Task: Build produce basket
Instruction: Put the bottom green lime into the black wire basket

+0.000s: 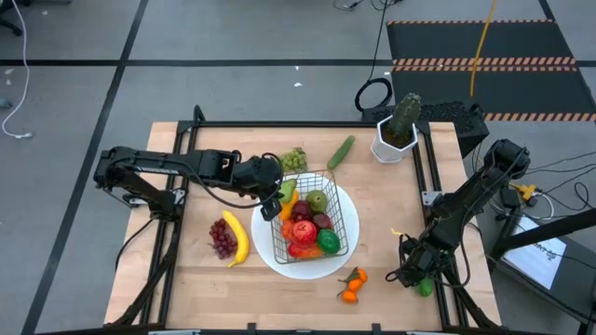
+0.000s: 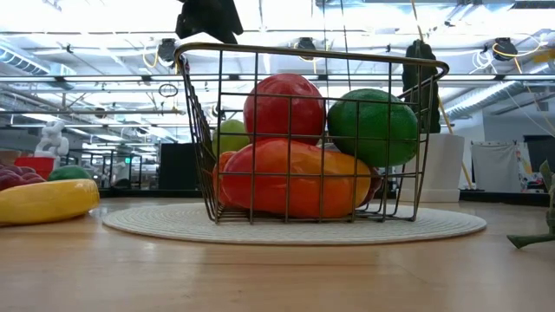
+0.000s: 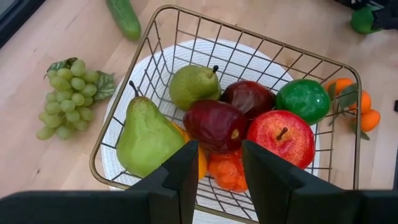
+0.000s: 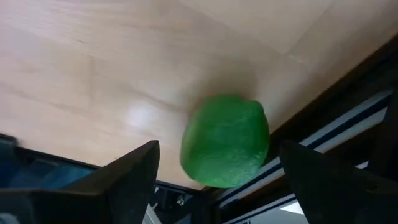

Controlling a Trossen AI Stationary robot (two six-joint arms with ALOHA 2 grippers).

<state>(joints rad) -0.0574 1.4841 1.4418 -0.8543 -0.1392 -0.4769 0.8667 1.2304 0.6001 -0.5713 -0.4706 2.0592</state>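
Wooden table (image 1: 196,270) on grey floor (image 1: 74,102), striped mat (image 1: 484,37) behind.

The basket (image 3: 163,37) is thin, shiny metal wire. Inside it, the apple (image 3: 281,137) and pear (image 3: 145,138) look like glossy plastic. The plate (image 2: 295,227) beneath has a ribbed matt surface. The table (image 1: 372,270) is smooth pale wood, and the lime (image 4: 225,140) is finely dimpled.
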